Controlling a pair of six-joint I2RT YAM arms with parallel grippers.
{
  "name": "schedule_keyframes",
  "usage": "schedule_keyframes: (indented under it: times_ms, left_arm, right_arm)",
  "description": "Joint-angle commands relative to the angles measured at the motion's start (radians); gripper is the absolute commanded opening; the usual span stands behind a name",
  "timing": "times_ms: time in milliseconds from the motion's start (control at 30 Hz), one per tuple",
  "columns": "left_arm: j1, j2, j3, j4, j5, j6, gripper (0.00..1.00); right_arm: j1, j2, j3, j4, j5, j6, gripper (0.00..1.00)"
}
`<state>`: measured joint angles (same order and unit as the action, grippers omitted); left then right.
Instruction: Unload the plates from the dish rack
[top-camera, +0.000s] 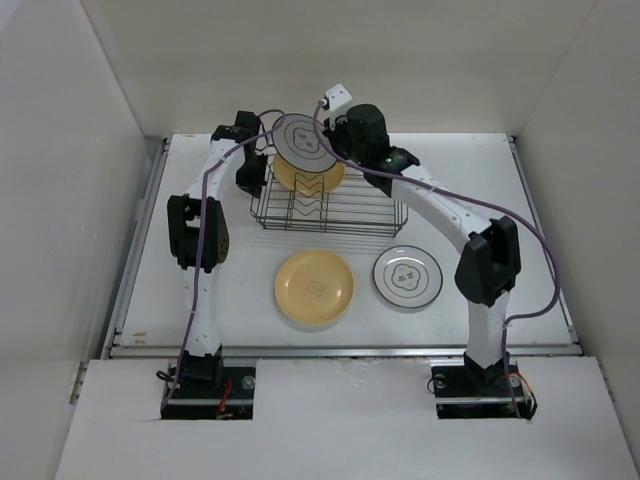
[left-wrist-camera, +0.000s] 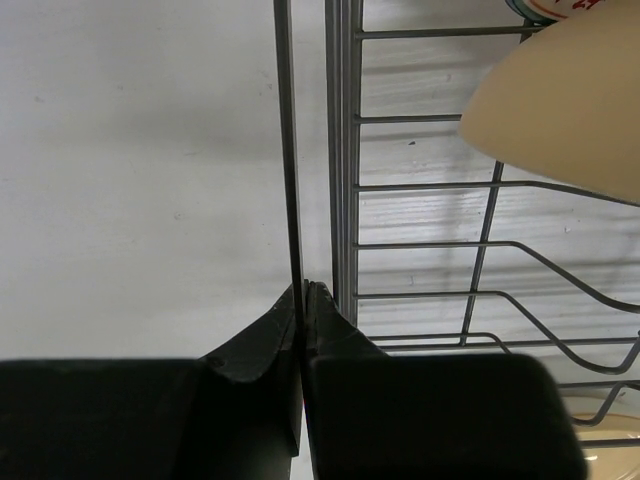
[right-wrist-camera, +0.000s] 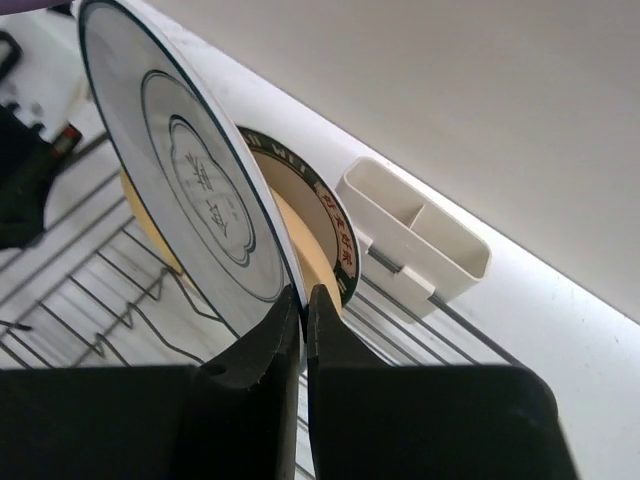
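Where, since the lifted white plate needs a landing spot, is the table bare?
Bare: the table's back right corner, beyond the right arm, and the strip left of the left arm. Crowded: in front of the dish rack, where the yellow plate and dark-rimmed white plate lie side by side.

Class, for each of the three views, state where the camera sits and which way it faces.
Top external: above and behind the arm bases, facing down on the table; left arm and right arm show.
Left wrist: looks along the left gripper, shut on a dish rack wire.
Right wrist: looks along the right gripper, shut on the white plate's rim.
Shared: both wrist views show the dish rack.
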<state>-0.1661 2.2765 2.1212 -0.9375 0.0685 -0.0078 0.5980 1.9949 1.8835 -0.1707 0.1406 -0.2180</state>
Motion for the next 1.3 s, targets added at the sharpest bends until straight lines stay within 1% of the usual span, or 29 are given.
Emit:
schedule_keyframes:
  times_ms: [0, 67, 100, 133, 167, 200, 233, 267, 300, 367, 400, 433, 467, 500, 533, 600, 633, 667, 700, 733, 767, 833, 933, 1067, 1133, 1167, 1200, 1233, 1267]
  left_arm:
    - [0.014, 0.026, 0.005, -0.098, 0.034, -0.047, 0.00]
    - [0.014, 0.026, 0.005, -0.098, 0.034, -0.058, 0.00]
    - [0.025, 0.026, 0.005, -0.098, 0.034, -0.058, 0.00]
    - [0.025, 0.026, 0.005, -0.098, 0.043, -0.058, 0.00]
    - [0.025, 0.017, 0.005, -0.098, 0.044, -0.058, 0.00]
    - [0.034, 0.017, 0.005, -0.098, 0.054, -0.058, 0.00]
    - [0.034, 0.017, 0.005, -0.098, 0.065, -0.067, 0.00]
    - [0.034, 0.008, 0.005, -0.098, 0.065, -0.067, 0.00]
    - [0.034, 0.008, 0.005, -0.098, 0.065, -0.067, 0.00]
    - [0.034, -0.003, 0.005, -0.098, 0.065, -0.079, 0.00]
    - [0.043, -0.003, 0.005, -0.098, 0.065, -0.093, 0.00]
    - [0.043, -0.003, 0.005, -0.098, 0.089, -0.093, 0.00]
    - [0.043, -0.003, -0.004, -0.098, 0.105, -0.107, 0.00]
    - [0.053, -0.003, -0.004, -0.098, 0.123, -0.107, 0.00]
    - [0.053, -0.012, -0.004, -0.098, 0.140, -0.121, 0.00]
    - [0.053, -0.012, -0.004, -0.098, 0.169, -0.121, 0.00]
    - [0.053, -0.012, -0.004, -0.098, 0.178, -0.121, 0.00]
    - [0.053, -0.012, -0.004, -0.098, 0.178, -0.121, 0.00]
    - [0.053, -0.012, -0.004, -0.098, 0.178, -0.121, 0.00]
    - [0.053, -0.012, -0.004, -0.098, 0.178, -0.109, 0.00]
    - [0.053, -0.012, -0.004, -0.098, 0.178, -0.109, 0.00]
    - [0.053, -0.023, -0.004, -0.098, 0.178, -0.075, 0.00]
    - [0.053, -0.023, -0.004, -0.098, 0.169, -0.061, 0.00]
    - [0.053, -0.023, -0.004, -0.107, 0.160, -0.052, 0.00]
    - [0.053, -0.023, -0.004, -0.107, 0.160, -0.052, 0.00]
    - [0.053, -0.034, -0.013, -0.107, 0.160, -0.052, 0.00]
    - [0.053, -0.034, -0.023, -0.107, 0.160, -0.052, 0.00]
    - [0.053, -0.034, -0.023, -0.107, 0.160, -0.041, 0.00]
    - [0.053, -0.034, -0.023, -0.107, 0.160, -0.041, 0.00]
  right_arm:
    - [-0.006, -0.077, 0.014, 0.149, 0.100, 0.086, 0.00]
    - [-0.015, -0.106, 0.052, 0.071, 0.082, 0.146, 0.00]
    - [-0.027, -0.120, 0.064, 0.035, 0.068, 0.239, 0.00]
    - [-0.044, -0.137, 0.074, -0.005, 0.042, 0.293, 0.00]
    - [-0.096, -0.157, 0.074, -0.085, -0.046, 0.354, 0.00]
    - [-0.131, -0.201, 0.051, -0.123, -0.112, 0.414, 0.00]
    - [-0.167, -0.224, 0.027, -0.159, -0.184, 0.518, 0.00]
    - [-0.234, -0.252, -0.062, -0.211, -0.302, 0.564, 0.00]
    - [-0.262, -0.330, -0.128, -0.222, -0.350, 0.603, 0.00]
    - [-0.314, -0.431, -0.275, -0.222, -0.421, 0.686, 0.00]
    - [-0.351, -0.488, -0.425, -0.231, -0.455, 0.706, 0.00]
    - [-0.384, -0.601, -0.557, -0.257, -0.455, 0.739, 0.00]
    - [-0.385, -0.657, -0.558, -0.257, -0.455, 0.753, 0.00]
    - [-0.412, -0.710, -0.674, -0.295, -0.455, 0.767, 0.00]
    - [-0.423, -0.810, -0.726, -0.318, -0.446, 0.776, 0.00]
    - [-0.432, -0.899, -0.820, -0.364, -0.437, 0.802, 0.00]
    - [-0.447, -0.938, -0.909, -0.407, -0.437, 0.812, 0.00]
    - [-0.458, -1.005, -0.950, -0.429, -0.424, 0.827, 0.00]
    - [-0.458, -1.039, -0.993, -0.441, -0.424, 0.862, 0.00]
    - [-0.467, -1.073, -1.073, -0.463, -0.392, 0.885, 0.00]
    - [-0.468, -1.135, -1.107, -0.463, -0.374, 0.911, 0.00]
    - [-0.477, -1.194, -1.181, -0.486, -0.316, 0.973, 0.00]
    - [-0.477, -1.203, -1.233, -0.497, -0.291, 1.009, 0.00]
    - [-0.477, -1.136, -1.270, -0.477, -0.263, 1.020, 0.00]
    - [-0.477, -1.105, -1.270, -0.477, -0.224, 1.020, 0.01]
    - [-0.477, -1.095, -1.281, -0.477, -0.223, 1.020, 0.06]
    - [-0.477, -1.085, -1.281, -0.477, -0.223, 1.020, 0.15]
    - [-0.477, -1.064, -1.281, -0.477, -0.223, 1.020, 0.29]
    - [-0.477, -1.053, -1.281, -0.487, -0.205, 1.020, 0.47]
